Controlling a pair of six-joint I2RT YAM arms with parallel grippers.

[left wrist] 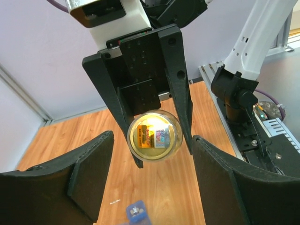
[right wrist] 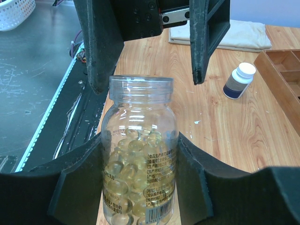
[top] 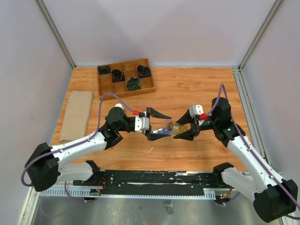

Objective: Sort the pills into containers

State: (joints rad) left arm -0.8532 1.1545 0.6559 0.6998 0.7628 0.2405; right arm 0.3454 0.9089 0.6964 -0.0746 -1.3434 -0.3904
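Note:
My right gripper (top: 176,130) is shut on a clear capped bottle (right wrist: 140,117) full of yellowish pills (right wrist: 131,164), held level above the table with its mouth toward the left arm. The open left gripper (top: 168,125) faces that mouth, and its black fingers (right wrist: 103,47) stand on either side just beyond the neck. From the left wrist I look straight into the bottle (left wrist: 154,136), with its lid end between my own fingertips. Only a small blue end of the containers (left wrist: 136,212) shows, low under the left gripper (top: 162,133). It touches no finger.
A wooden grid tray (top: 124,77) with black coils stands at the back left. A folded beige cloth (top: 76,115) lies at the left edge. A dark bottle with a white cap (right wrist: 239,80) stands behind the left arm. A metal rail (top: 154,178) runs along the near edge.

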